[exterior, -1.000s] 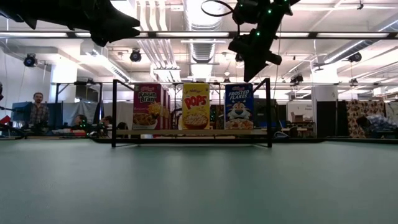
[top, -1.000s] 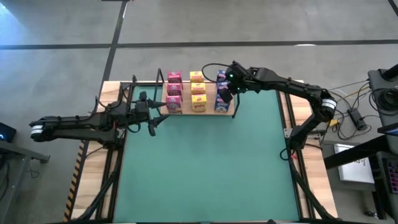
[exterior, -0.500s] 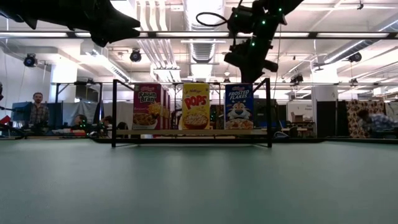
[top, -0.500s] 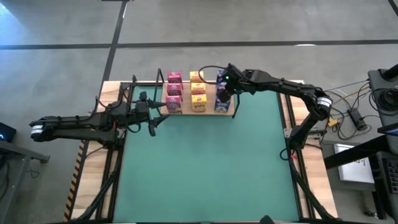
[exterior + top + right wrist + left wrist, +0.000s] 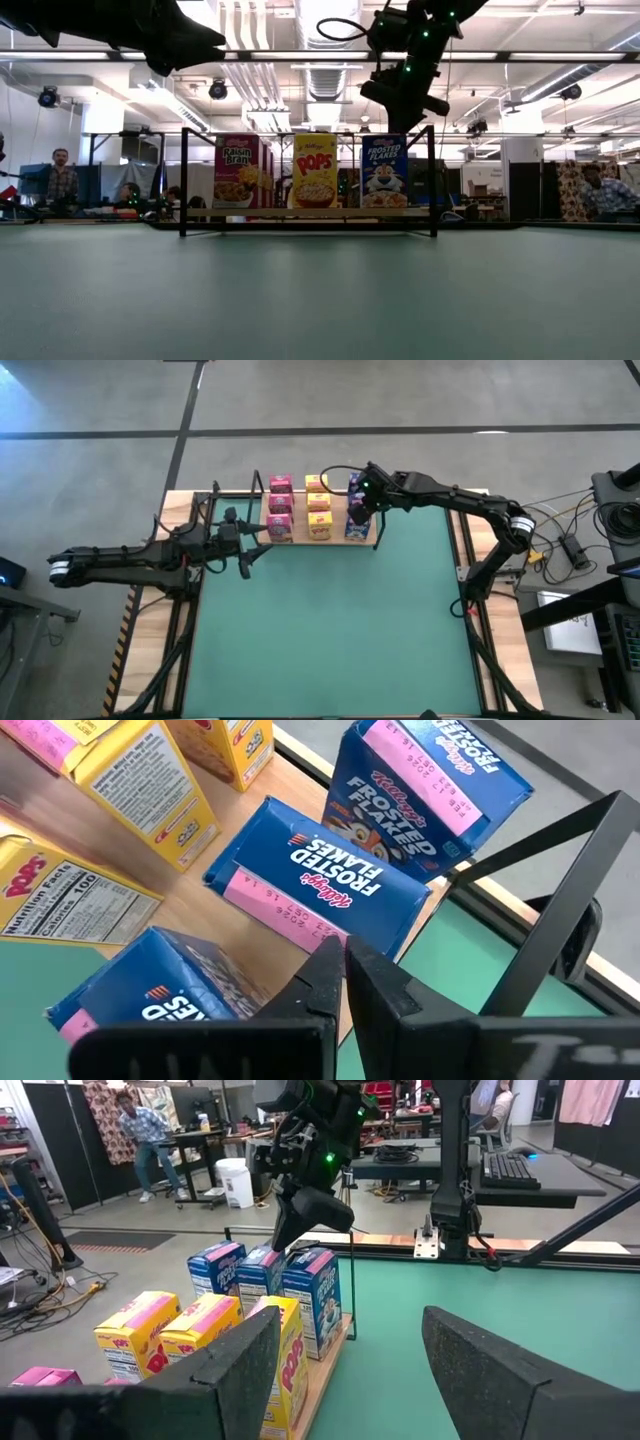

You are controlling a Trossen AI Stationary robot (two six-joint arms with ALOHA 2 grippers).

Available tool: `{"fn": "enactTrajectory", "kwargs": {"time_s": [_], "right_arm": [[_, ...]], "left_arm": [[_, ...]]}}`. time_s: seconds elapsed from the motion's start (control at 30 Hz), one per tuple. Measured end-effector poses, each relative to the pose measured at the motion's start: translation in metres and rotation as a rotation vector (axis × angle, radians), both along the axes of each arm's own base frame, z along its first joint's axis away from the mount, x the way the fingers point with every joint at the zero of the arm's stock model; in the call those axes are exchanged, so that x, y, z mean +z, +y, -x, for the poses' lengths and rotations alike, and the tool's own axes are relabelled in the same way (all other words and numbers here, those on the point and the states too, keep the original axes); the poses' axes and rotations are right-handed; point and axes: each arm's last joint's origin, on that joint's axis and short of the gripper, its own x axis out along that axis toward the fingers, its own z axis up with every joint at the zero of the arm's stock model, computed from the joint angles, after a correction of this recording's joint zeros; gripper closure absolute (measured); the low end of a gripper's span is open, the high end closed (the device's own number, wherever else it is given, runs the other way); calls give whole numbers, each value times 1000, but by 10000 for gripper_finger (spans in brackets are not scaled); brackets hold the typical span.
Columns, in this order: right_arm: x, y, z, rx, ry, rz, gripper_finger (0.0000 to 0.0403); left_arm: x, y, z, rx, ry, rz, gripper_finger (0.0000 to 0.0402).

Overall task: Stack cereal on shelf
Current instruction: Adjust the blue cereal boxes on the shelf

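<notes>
Standing at the green mat's (image 5: 330, 620) far edge, the shelf (image 5: 318, 538) holds pink (image 5: 280, 507), yellow (image 5: 318, 505) and blue cereal boxes (image 5: 354, 520) in three rows, right gripper (image 5: 361, 505) closed and empty over the blue row, left gripper (image 5: 243, 541) spread open beside the shelf.

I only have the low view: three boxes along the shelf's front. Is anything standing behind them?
Observer: Yes. From above, the shelf holds three rows of three: pink boxes, yellow boxes, blue boxes.
Operator: Is the right gripper holding a box?
Observer: No. Its wrist view shows the right gripper shut on nothing, above the middle blue box.
Operator: And the left one?
Observer: The left gripper is open, beside the shelf's pink end.
</notes>
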Motion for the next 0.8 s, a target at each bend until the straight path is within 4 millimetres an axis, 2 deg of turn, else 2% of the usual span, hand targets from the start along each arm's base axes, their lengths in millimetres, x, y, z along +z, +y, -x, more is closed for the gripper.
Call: {"fn": "enactTrajectory", "kwargs": {"time_s": [0.67,0.8], "right_arm": [[1,5,-3,3,-12,-1,394],[8,4,-4,11,-23,22,394]], "left_arm": [[0,0,0,0,2,3,174],[0,0,0,0,2,3,174]]}}
